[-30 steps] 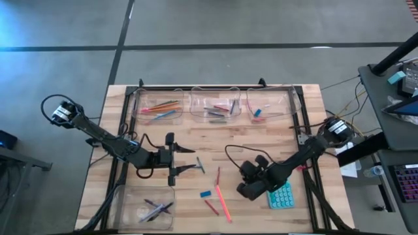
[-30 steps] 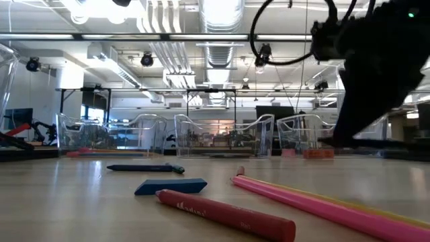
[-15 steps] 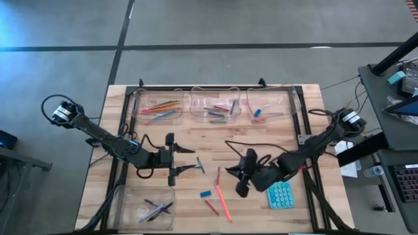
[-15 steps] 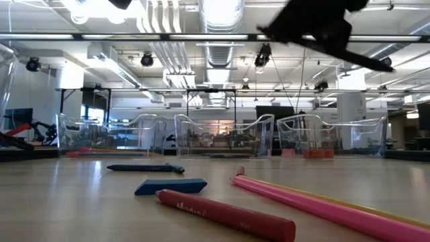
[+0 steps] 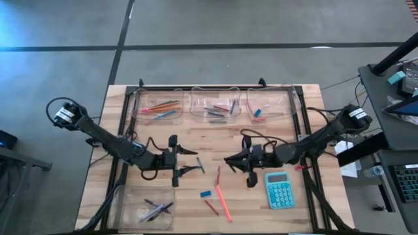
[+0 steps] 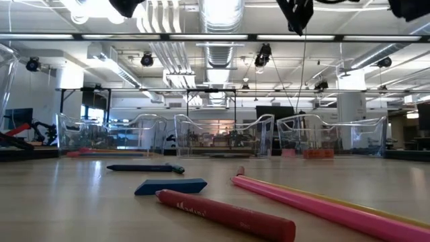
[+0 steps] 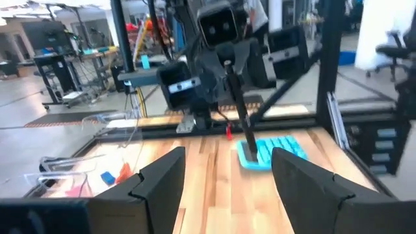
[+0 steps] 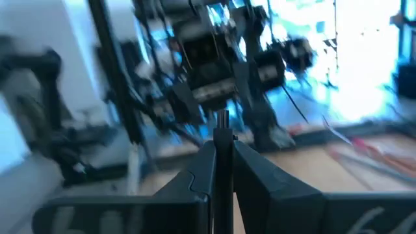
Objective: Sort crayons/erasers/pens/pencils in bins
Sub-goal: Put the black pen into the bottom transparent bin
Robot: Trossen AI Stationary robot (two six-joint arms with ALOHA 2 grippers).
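The right gripper (image 5: 230,161) hung above the middle of the table with its fingers (image 8: 250,177) closed on a slim dark pen (image 8: 221,146); the right wrist view showed that stick pinched upright between them, and the left wrist view showed it hanging below the gripper (image 7: 224,62), whereas the high view did not resolve it. The left gripper (image 5: 192,160) faced it from just across the table centre, fingers (image 7: 161,182) spread wide and holding nothing. Between and below the two grippers, the high view showed loose items on the wooden table (image 5: 307,215): one grey crayon (image 5: 200,166), one blue eraser (image 5: 206,193), one red crayon (image 5: 211,207) and one long pink pencil (image 5: 223,202), with a thinner red stick lying close alongside it. The low view showed the same eraser (image 6: 170,186), red crayon (image 6: 225,214) and pink pencil (image 6: 316,205) lying flat, plus a dark blue stick (image 6: 144,168) farther back. A teal calculator (image 5: 279,193) lay near the right gripper. Four clear bins were counted: three in a row along the far edge, the left bin (image 5: 138,111) holding pencils, the middle bin (image 5: 195,113) holding crayons, the right bin (image 5: 287,111) holding at least three erasers, and a fourth bin (image 5: 124,203) at the near left corner holding dark pens.
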